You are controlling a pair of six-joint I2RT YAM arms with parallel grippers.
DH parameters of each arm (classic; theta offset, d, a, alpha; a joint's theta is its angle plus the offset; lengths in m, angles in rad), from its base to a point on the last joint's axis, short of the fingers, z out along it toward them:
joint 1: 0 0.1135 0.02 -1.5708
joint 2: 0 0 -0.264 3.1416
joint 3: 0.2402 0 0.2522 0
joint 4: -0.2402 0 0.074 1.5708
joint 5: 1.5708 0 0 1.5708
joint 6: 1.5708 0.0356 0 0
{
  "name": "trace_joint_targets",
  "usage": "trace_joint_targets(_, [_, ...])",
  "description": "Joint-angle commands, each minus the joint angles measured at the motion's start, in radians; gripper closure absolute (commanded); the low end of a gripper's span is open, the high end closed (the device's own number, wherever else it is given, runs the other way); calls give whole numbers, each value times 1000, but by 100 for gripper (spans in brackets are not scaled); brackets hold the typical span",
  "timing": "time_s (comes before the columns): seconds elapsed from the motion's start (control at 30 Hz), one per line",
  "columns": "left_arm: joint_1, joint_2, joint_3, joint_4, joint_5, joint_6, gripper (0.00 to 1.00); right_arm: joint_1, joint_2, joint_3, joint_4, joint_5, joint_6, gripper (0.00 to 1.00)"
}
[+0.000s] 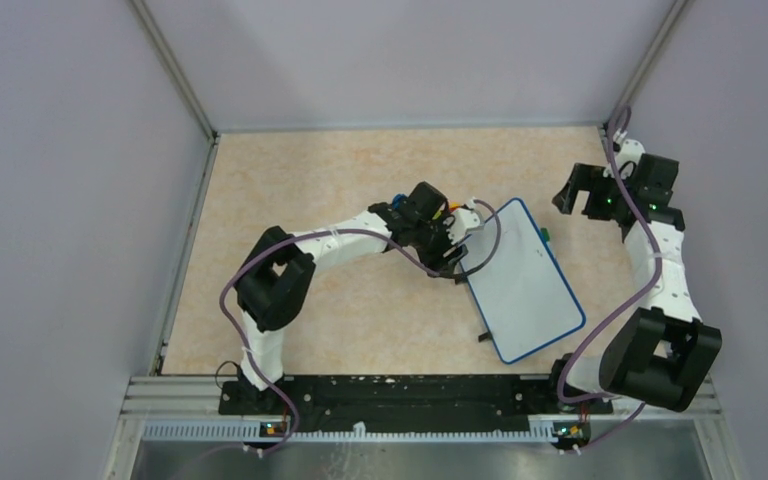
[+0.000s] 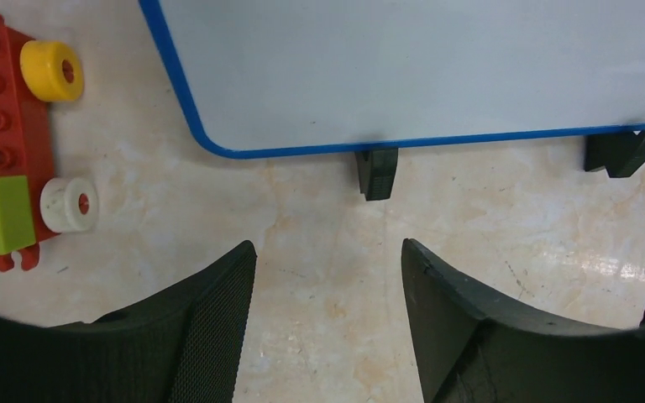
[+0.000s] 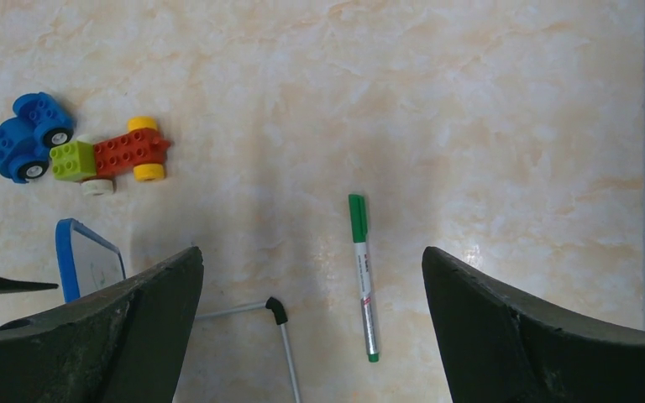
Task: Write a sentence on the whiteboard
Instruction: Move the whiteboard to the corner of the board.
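The whiteboard [image 1: 525, 285] stands tilted on the table right of centre, white with a blue rim. Its face looks plain white and the sentence is out of view. In the left wrist view the whiteboard [image 2: 420, 67] fills the top, with two small black feet [image 2: 378, 172] under its rim. My left gripper [image 1: 468, 232] hovers at the board's far left corner. The left gripper [image 2: 327, 248] is open over bare table. My right gripper [image 1: 572, 195] hangs raised beyond the board. The right gripper [image 3: 311, 252] is open, with a capped green marker [image 3: 361, 269] lying on the table below it.
A toy made of red, green and yellow bricks [image 2: 4, 143] lies left of the board's corner, with a blue toy car [image 3: 25, 138] beside it. A thin metal rod with a black elbow [image 3: 275, 309] lies by the marker. Walls enclose the table on three sides.
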Motion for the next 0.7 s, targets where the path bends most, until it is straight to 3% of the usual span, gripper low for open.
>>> trace_joint_targets(0.0, [-35, 33, -2, 97, -19, -10, 33, -17, -5, 60, 13, -13, 8, 1])
trace_joint_targets(0.47, [-113, 129, 14, 169, -62, -82, 38, -38, -5, 72, 3, -32, 14, 1])
trace_joint_targets(0.67, [-118, 161, 26, 176, -115, -153, 46, -37, 1, 73, 3, -33, 16, 1])
